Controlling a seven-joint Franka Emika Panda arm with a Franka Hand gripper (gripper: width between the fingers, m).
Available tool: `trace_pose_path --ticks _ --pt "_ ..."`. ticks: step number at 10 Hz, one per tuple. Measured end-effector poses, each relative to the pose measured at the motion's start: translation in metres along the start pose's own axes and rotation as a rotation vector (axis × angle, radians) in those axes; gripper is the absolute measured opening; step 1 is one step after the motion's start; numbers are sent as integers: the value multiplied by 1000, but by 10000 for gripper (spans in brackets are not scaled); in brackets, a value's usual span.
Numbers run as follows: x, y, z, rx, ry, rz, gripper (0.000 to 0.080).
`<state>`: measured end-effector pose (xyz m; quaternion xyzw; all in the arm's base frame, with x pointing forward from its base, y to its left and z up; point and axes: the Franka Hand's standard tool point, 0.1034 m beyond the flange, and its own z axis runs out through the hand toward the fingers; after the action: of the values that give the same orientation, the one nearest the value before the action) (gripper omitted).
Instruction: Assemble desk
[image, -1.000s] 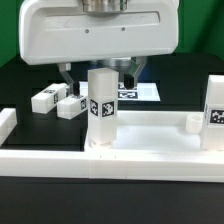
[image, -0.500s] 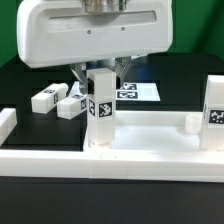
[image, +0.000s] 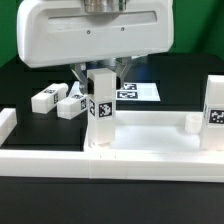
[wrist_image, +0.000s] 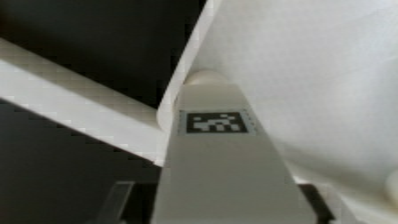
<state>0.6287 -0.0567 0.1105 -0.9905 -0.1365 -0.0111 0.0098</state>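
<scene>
One leg (image: 101, 110) stands upright at a corner of the panel (image: 150, 131), with the pincer (image: 100, 72) clamped on its top. A tilted grip could jam the leg or make it slip.

**Gripper clamped on a standing desk leg**

The arm's bulky white gripper (image: 101, 74) hangs low over the black table (image: 100, 205). Its two dark fingers (image: 79, 73) press against opposite sides of a short white square-section leg (image: 101, 112), which stands upright with a black-and-white tag facing me. The leg's foot sits at the near edge of the white plastic rectangular panel (image: 150, 138). A second tagged leg (image: 213, 115) stands upright at the panel's end on the exterior view's right, with a small round socket (image: 190, 124) just beside it. A third leg (image: 46, 98) and a fourth leg (image: 70, 105) lie side by side on the table at the exterior view's left. The marker board (image: 138, 92) lies behind the gripper.
</scene>
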Motion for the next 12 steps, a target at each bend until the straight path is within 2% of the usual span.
trace_pose_path --ticks 8,10,12 --pt "0 1 2 13 5 891 291" --pt "0 2 2 16 2 1047 291" --pt "0 2 2 16 2 1062 295"
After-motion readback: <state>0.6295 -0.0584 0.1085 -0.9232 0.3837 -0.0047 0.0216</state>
